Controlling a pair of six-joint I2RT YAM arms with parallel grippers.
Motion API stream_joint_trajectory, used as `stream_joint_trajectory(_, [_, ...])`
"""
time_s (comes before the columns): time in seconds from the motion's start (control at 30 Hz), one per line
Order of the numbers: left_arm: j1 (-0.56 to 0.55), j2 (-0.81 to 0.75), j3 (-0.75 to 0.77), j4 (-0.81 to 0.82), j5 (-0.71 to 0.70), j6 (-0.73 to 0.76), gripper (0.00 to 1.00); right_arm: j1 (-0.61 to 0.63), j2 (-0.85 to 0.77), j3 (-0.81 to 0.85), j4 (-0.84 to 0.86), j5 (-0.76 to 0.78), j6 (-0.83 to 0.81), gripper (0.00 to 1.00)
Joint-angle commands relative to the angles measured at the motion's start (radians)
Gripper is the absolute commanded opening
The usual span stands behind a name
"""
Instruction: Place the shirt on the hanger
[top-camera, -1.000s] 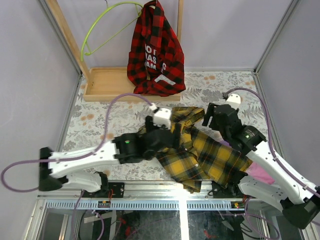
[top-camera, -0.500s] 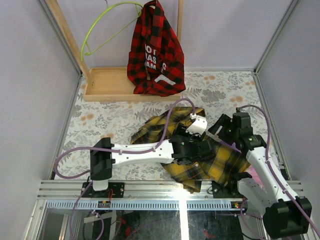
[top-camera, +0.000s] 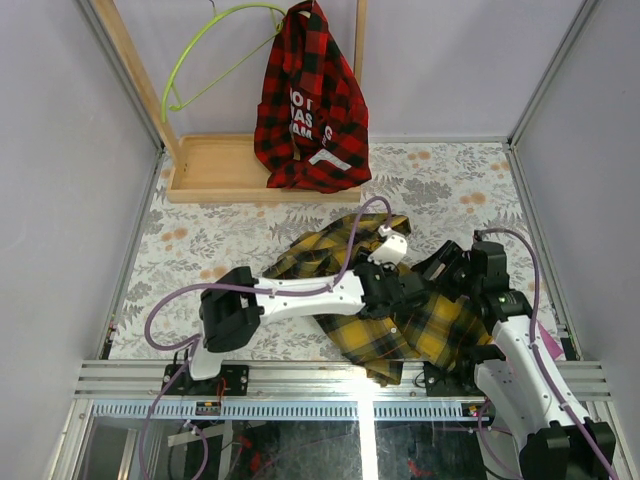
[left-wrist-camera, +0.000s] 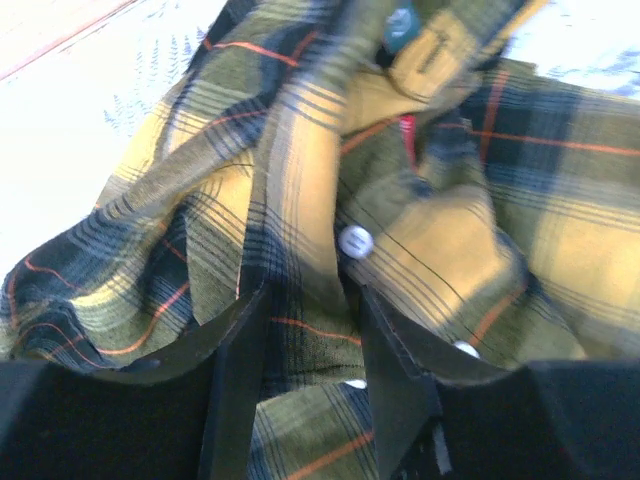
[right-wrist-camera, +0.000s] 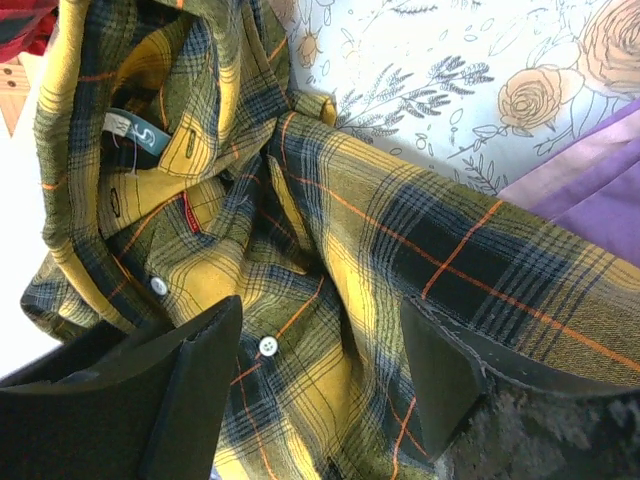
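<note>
The yellow and dark plaid shirt (top-camera: 440, 330) lies crumpled on the table's near right; its collar, size tag and buttons show in the wrist views (right-wrist-camera: 330, 250). My left gripper (top-camera: 403, 290) reaches across onto its middle. In the left wrist view the left gripper (left-wrist-camera: 312, 340) has its jaws narrowed, a fold of the button placket (left-wrist-camera: 310, 230) between them with a gap still showing. My right gripper (top-camera: 447, 268) hovers open over the shirt's right part, nothing between its fingers (right-wrist-camera: 190, 390). The lime-green hanger (top-camera: 185, 62) hangs on the wooden rack at the back left.
A red-and-black plaid shirt (top-camera: 310, 100) hangs from the wooden rack (top-camera: 215, 165) at the back. A purple cloth (right-wrist-camera: 590, 190) lies under the plaid shirt's right edge. Grey walls close in both sides of the floral tabletop (top-camera: 190, 250).
The left arm swung right onto the shirt's middle and its jaws have narrowed around a fold. The right gripper drew back toward the near right, still open.
</note>
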Motion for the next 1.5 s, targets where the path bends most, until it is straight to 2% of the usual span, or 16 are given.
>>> stream_joint_trajectory(0.0, [0.085,0.001,-0.050,0.008,-0.029,-0.003,0.33,-0.003,-0.020,-0.013,0.048,-0.083,0.039,0.71])
stream_joint_trajectory(0.17, [0.142,-0.067,-0.149,0.062,-0.016,0.036,0.01,-0.004,-0.016,0.008,0.029,-0.067,0.004,0.71])
stream_joint_trajectory(0.2, [0.150,-0.089,-0.166,0.067,-0.024,0.039,0.00,-0.003,-0.016,0.021,0.020,-0.059,-0.012,0.71])
stream_joint_trajectory(0.4, [0.196,-0.240,-0.238,0.073,-0.073,0.102,0.00,-0.003,-0.028,0.072,0.028,-0.050,-0.113,0.72])
stream_joint_trajectory(0.53, [0.261,-0.355,-0.277,0.080,-0.069,0.160,0.00,-0.003,-0.040,0.086,0.091,-0.087,-0.158,0.73])
stream_joint_trajectory(0.63, [0.332,-0.462,-0.343,0.166,0.011,0.252,0.00,-0.004,-0.036,0.092,0.141,-0.121,-0.175,0.74])
stream_joint_trajectory(0.7, [0.388,-0.530,-0.395,0.259,0.114,0.333,0.00,-0.003,-0.031,0.091,0.168,-0.142,-0.171,0.74])
stream_joint_trajectory(0.8, [0.467,-0.615,-0.456,0.339,0.266,0.435,0.00,-0.003,-0.035,0.031,0.311,-0.243,-0.116,0.74])
stream_joint_trajectory(0.93, [0.528,-0.666,-0.486,0.347,0.314,0.477,0.00,-0.004,-0.026,-0.075,0.518,-0.320,-0.027,0.76])
stream_joint_trajectory(1.0, [0.553,-0.679,-0.491,0.346,0.356,0.493,0.00,-0.003,0.026,-0.046,0.493,-0.406,-0.099,0.77])
stream_joint_trajectory(1.1, [0.583,-0.692,-0.503,0.358,0.451,0.506,0.00,-0.003,0.070,-0.016,0.450,-0.421,-0.146,0.78])
stream_joint_trajectory(1.23, [0.599,-0.691,-0.513,0.375,0.569,0.508,0.00,-0.002,0.038,0.002,0.434,-0.405,-0.197,0.81])
stream_joint_trajectory(1.37, [0.603,-0.711,-0.514,0.390,0.607,0.502,0.00,0.016,0.053,0.106,0.302,-0.373,-0.344,0.82])
stream_joint_trajectory(1.47, [0.606,-0.735,-0.509,0.403,0.626,0.501,0.00,0.063,0.059,0.165,0.269,-0.300,-0.401,0.83])
